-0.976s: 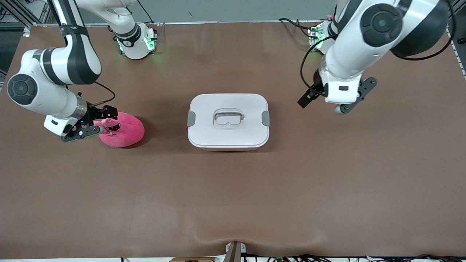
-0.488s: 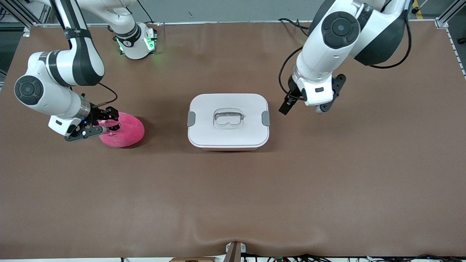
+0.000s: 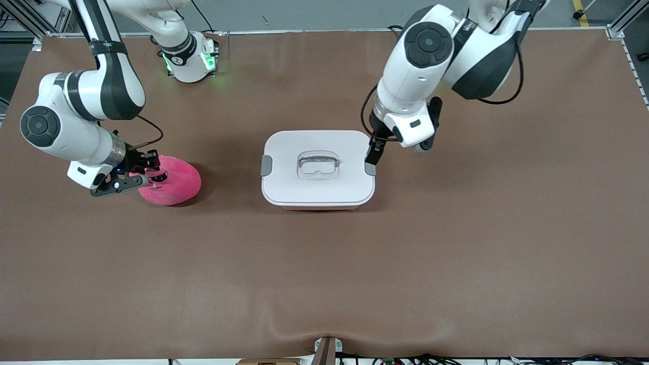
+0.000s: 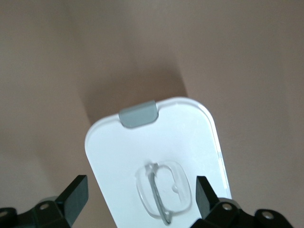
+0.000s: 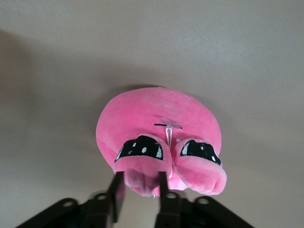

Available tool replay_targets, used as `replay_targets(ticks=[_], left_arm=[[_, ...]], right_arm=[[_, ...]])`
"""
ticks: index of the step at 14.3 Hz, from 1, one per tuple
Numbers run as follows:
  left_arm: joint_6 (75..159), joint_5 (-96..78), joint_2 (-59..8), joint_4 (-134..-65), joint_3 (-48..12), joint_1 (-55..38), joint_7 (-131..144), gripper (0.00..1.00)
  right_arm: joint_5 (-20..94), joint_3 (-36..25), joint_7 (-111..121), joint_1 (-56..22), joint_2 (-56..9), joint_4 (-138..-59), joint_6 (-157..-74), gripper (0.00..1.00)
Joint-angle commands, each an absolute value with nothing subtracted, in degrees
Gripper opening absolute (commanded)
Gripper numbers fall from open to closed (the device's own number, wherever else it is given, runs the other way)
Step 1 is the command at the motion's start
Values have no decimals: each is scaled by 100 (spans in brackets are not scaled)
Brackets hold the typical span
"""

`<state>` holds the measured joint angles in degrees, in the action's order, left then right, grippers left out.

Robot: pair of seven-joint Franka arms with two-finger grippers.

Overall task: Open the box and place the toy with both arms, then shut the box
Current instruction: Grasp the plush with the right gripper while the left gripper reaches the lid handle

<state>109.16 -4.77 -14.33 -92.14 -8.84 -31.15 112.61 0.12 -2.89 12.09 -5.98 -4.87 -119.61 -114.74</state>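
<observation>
We are looking at a desk (image 3: 324,284) wearing a brown matte covering, rippling slightly at its camera-side edge. Cables (image 3: 405,361) are trailing along that edge, and grey floor (image 3: 314,15) is showing past the top edge.

in the left wrist view the box (image 4: 156,156) runs off the picture's edge, its second clip out of sight. in the front view the right pincer (image 3: 152,171) covers part of the toy (image 3: 175,182), partly hiding its eyes.
</observation>
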Motion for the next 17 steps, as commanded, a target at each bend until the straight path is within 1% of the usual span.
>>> replay_targets(ticks=[1,3,5,6,7,10,14,17], left_arm=[[11257,-256,-1634,-9150,-888,-3435,12117,100],[11600,-19,-1774,-9115,-888,-3568,12750,100],[11707,175,-1941,-9088,-888,-3787,13243,100],[11768,280,-2038,-9010,-888,-3849,13471,97],[11777,429,-2126,-8939,-888,-3928,13726,94],[11821,624,-2258,-8903,-888,-4068,14342,87],[12111,1088,-2469,-8903,-888,-4323,14992,87],[12120,1169,-2505,-8921,-896,-4403,15222,87]], right_arm=[[62,-281,1239,-589,-334,-12076,-11470,13],[62,-281,1231,-606,-334,-12076,-11478,11],[62,-281,1230,-606,-343,-12076,-11505,7],[62,-281,1230,-606,-351,-12076,-11522,2],[62,-281,1230,-606,-360,-12076,-11531,0],[62,-281,1230,-615,-387,-12067,-11540,0],[62,-281,1230,-624,-378,-11822,-11348,0],[53,-281,1248,-624,-369,-11602,-11110,0]])
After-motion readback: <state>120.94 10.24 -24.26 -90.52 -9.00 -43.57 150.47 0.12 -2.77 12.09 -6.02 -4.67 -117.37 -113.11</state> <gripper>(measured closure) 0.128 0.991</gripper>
